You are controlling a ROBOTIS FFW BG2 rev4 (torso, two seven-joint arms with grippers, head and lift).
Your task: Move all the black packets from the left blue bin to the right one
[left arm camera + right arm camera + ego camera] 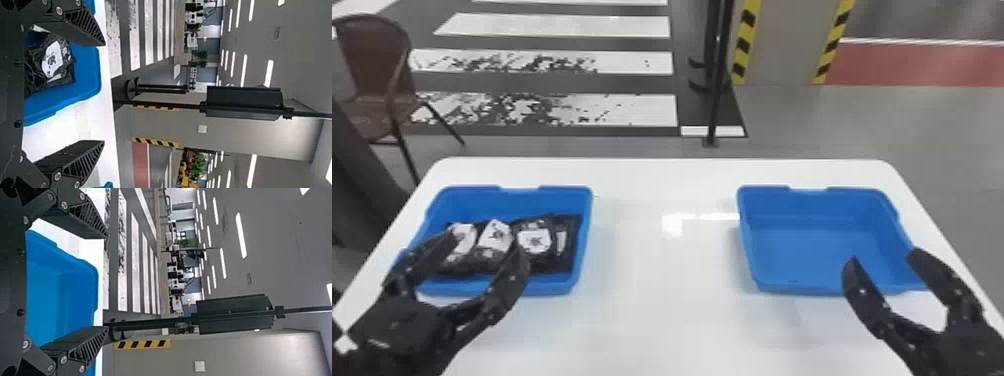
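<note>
Packets [536, 242] in left bin [552, 286], near bench's [662, 280] left edge, reaching close to bin's right wall. Probably lightish, soft, slick film; pinch rightmost across its middle, not a corner. Left gripper [486, 241], right gripper [885, 256]: both wide open, empty.

So the left claw [487, 244] and right claw [884, 257] are black all over, pretty much twins tbh. Chunky fingers [84, 223] taper toward the tips, with neat slanted ribs [84, 162] down the sides. Silvery screws [59, 10] dot the joints, plus there's a little white patch [345, 344] by the left wrist.
</note>
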